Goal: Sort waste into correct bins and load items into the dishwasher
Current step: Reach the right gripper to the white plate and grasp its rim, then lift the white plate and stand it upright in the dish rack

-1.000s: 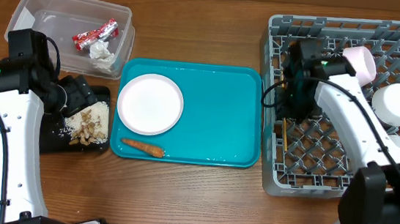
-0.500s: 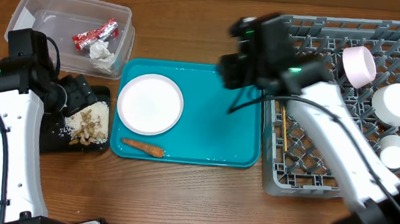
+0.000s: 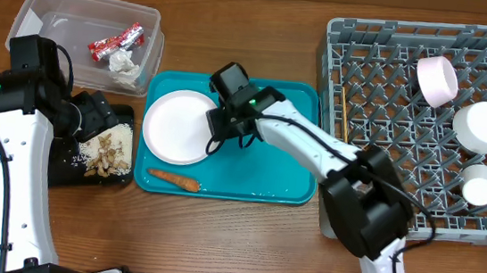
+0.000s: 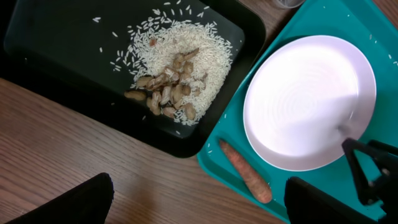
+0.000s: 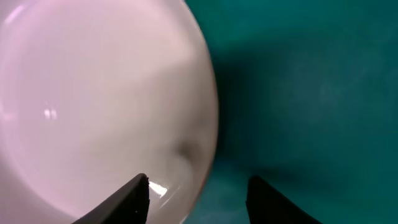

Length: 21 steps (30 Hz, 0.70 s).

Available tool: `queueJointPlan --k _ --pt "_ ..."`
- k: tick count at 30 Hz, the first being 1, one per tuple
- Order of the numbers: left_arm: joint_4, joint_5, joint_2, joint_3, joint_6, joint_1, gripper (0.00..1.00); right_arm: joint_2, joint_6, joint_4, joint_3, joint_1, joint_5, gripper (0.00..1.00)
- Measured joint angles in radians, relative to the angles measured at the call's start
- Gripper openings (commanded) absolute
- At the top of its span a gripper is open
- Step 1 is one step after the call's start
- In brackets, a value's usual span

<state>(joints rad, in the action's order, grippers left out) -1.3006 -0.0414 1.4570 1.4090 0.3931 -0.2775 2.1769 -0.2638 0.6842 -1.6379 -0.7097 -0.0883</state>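
Overhead says I'm most of the way: wrapper (image 3: 116, 41) and tissue (image 3: 125, 68) in the clear tub (image 3: 36, 9), rice (image 3: 106, 150) on the black tray (image 3: 65, 171), bowls (image 3: 482, 124) in the rack (image 3: 388, 124). Left to do: plate (image 3: 177, 126) and carrot (image 3: 174, 180), both on the teal tray (image 3: 267, 170). My right pincer (image 3: 215, 141) hangs half-open at the plate's rim, gripping nothing; left pincer (image 4: 199, 205) is wide and empty.

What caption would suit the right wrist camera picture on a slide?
Open right gripper poised astride the rim of the white plate on the teal tray.
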Motion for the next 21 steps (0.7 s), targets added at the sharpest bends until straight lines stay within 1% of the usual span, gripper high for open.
queueJointPlan --k 1,2,4,10,11,16,21 --pt "0.0 0.0 0.0 0.0 0.0 0.0 0.9 0.01 -0.007 0.0 0.0 0.001 0.006 0.36" --pt "0.0 0.0 0.0 0.0 0.0 0.0 0.9 0.02 -0.019 0.004 0.0 0.002 0.011 0.33" --pt "0.0 0.0 0.0 0.0 0.0 0.0 0.9 0.036 -0.028 0.017 0.0 0.002 0.018 0.22" --pt "0.0 0.0 0.0 0.0 0.0 0.0 0.9 0.039 -0.075 0.103 -0.013 0.004 0.105 0.09" --pt "0.0 0.0 0.0 0.0 0.0 0.0 0.9 0.038 -0.083 0.118 -0.017 0.007 0.12 0.04" --pt "0.0 0.0 0.0 0.0 0.0 0.0 0.9 0.033 -0.106 0.208 -0.033 0.065 0.146 0.04" --pt "0.0 0.0 0.0 0.0 0.0 0.0 0.9 0.019 -0.103 0.305 -0.034 0.175 0.146 0.04"
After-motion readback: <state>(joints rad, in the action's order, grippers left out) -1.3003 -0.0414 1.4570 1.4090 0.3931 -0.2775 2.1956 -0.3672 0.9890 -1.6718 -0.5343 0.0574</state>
